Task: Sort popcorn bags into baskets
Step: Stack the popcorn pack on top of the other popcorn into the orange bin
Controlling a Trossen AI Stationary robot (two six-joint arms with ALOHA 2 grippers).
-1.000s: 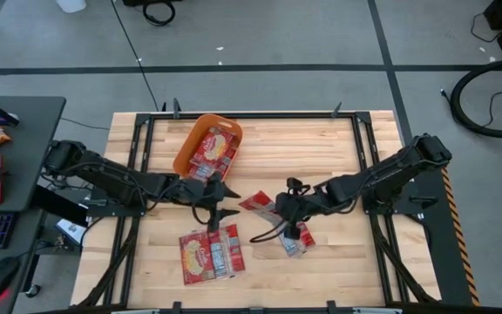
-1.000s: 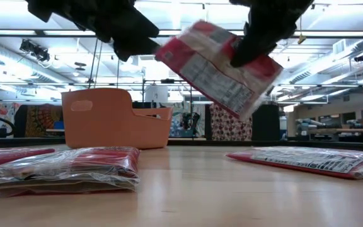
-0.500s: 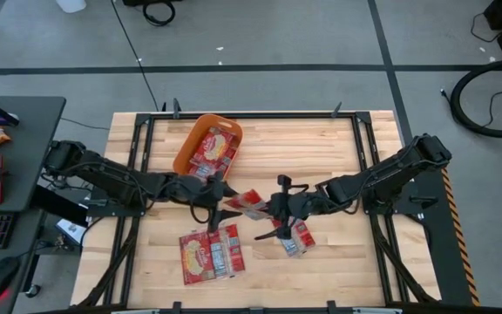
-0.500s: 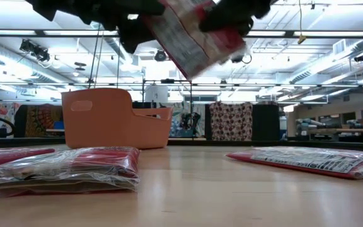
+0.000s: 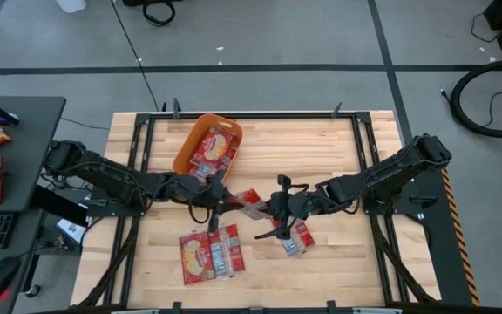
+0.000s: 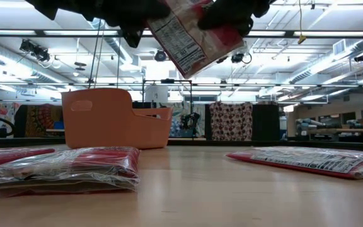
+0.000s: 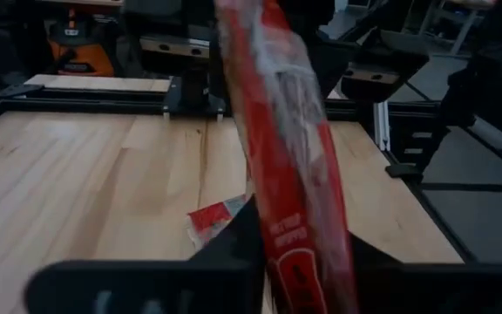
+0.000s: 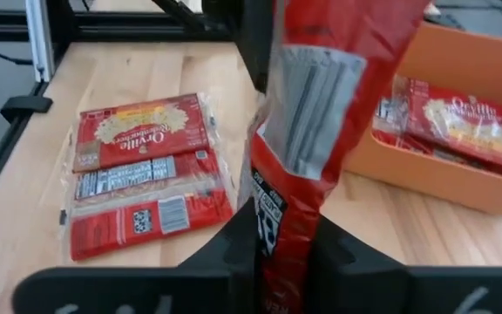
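Since the frame a second back, the held red-and-white flat popcorn packet (image 5: 244,202) has travelled leftward from mid-counter to meet the left gripper (image 5: 219,202), while the right gripper (image 5: 273,208) has followed it; both now sit together over the wooden counter (image 5: 338,157), just short of the orange rounded plastic tub (image 5: 185,148), evidently for a handover toward that tub. Low view: the packet (image 6: 191,34) hangs tilted, clear of the counter, pinched between both dark arms. Left wrist view: its fingers straddle the packet's edge (image 7: 290,174), apparently clenched on it. Right wrist view: fingers clamped on the packet's end (image 8: 308,131); more packets (image 8: 142,174) lie flat, others rest inside the tub (image 8: 425,170).
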